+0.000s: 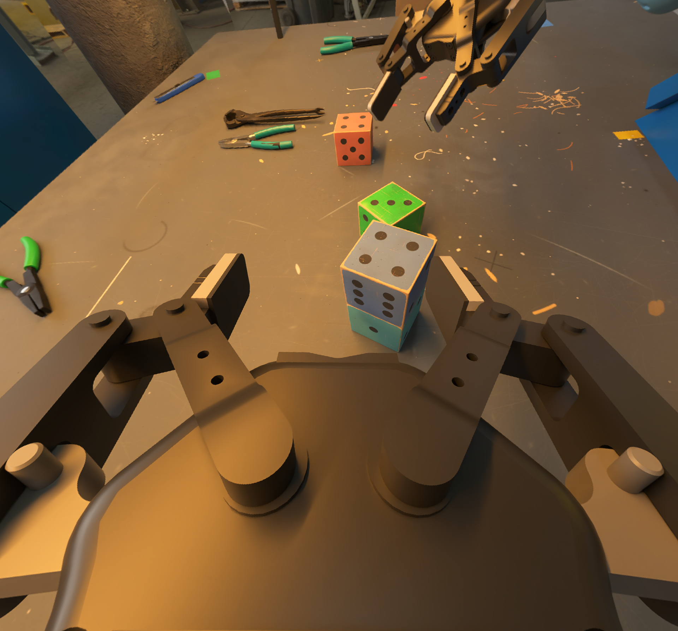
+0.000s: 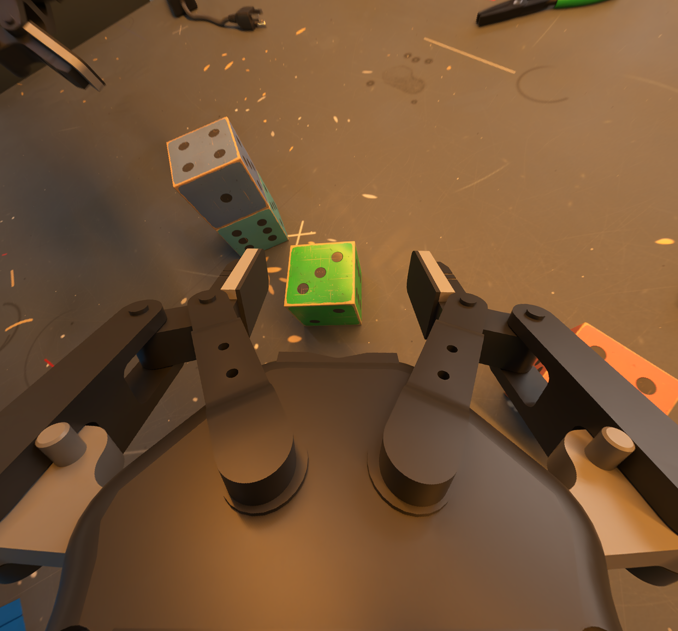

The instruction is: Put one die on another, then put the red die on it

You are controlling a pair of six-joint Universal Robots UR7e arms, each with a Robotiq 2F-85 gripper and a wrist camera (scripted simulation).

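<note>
Grey die (image 1: 387, 268) sits atop teal die (image 1: 378, 331). Red-orange cube die (image 1: 353, 138) on table, just below/left of right gripper (image 1: 407, 113); nearer than left gripper (image 1: 345, 283). Both spread, empty.

Right pincer (image 2: 337, 283) hides much of the red die (image 2: 623, 367).

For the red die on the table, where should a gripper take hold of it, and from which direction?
Grip the red die by two opposite upright faces, coming down from above. It sits flat and square on the table, apart from the green die and the pliers, so both sides look free. The open right gripper hangs nearest it.
</note>
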